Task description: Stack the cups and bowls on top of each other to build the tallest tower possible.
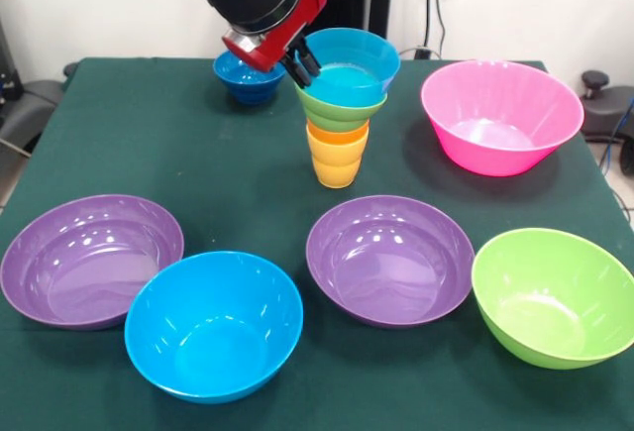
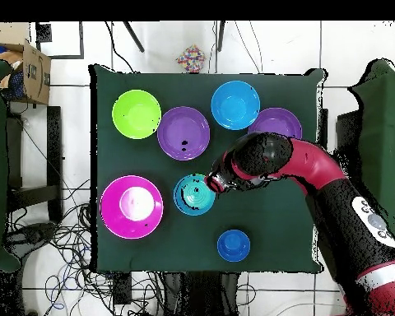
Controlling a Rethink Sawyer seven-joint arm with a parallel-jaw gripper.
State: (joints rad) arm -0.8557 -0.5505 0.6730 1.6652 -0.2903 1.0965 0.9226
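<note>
Four pieces are already nested into the tower (image 1: 339,119) at the middle of the tabletop (image 1: 119,144): a yellow-orange cup (image 1: 335,167) at the base, an orange cup (image 1: 337,135) in it, a small green bowl (image 1: 335,109) above, and a light blue bowl (image 1: 354,67) on top, tilted rather than seated flat. The gripper (image 1: 300,62) is placed at the top bowl's rim, at about nine o'clock of the tower in the front view; the black fingers (image 1: 306,58) appear to be clamped on that rim, one inside and one outside, though the contact is partly hidden by the wrist. The bowl is probably held this way so that it can be steered level and centred before being let go. The small dark blue bowl (image 1: 248,77) is left at ten o'clock of the tower, behind the arm. The large bowls are spread around the tower, well apart from it: the pink bowl (image 1: 501,114) at three o'clock, two purple bowls (image 1: 91,259) (image 1: 389,258), a blue bowl (image 1: 214,324) and a green bowl (image 1: 554,295) from eight to four o'clock. With narrow cups at the base, the stack is judged liable to tip under a sideways push.
</note>
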